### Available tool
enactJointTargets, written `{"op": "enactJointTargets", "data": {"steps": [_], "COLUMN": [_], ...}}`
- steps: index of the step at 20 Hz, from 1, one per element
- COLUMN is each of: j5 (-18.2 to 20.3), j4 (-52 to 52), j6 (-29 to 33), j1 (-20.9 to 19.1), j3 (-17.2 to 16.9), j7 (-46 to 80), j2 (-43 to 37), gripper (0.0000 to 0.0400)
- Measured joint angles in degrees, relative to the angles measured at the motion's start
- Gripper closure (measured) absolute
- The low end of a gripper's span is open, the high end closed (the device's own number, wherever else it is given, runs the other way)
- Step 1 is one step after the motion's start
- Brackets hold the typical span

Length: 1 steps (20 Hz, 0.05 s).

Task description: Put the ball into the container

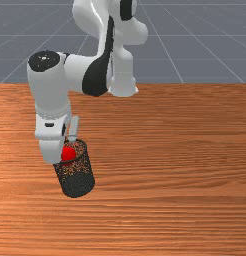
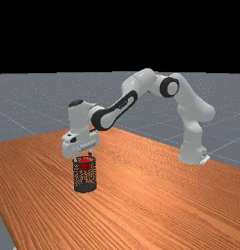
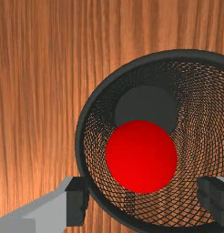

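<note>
My gripper (image 2: 83,156) is at the mouth of the black mesh container (image 2: 85,187), pointing down. The red ball (image 2: 85,165) is inside the container's upper part, just under the rim and above the floor. From the front, the ball (image 1: 68,153) shows within the rim of the container (image 1: 78,183), beside the hand. In the wrist view my gripper (image 3: 143,201) is open, its fingers wide apart near opposite sides of the rim (image 3: 82,132). The ball (image 3: 141,156) lies between them, touching neither, with the container's dark floor (image 3: 145,102) behind it.
The container stands upright on the wooden table (image 1: 170,175). The arm's base (image 2: 192,154) is at the table's far side, on the far view's right, and the arm reaches over the table to the container.
</note>
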Motion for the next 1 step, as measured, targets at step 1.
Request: {"op": "enactJointTargets", "data": {"steps": [1], "j5": [0.1], "j4": [-0.6], "j6": [0.9], "j1": [0.0], "j3": [0.0], "j7": [-0.1], "j2": [-0.3], "gripper": [0.0065]}}
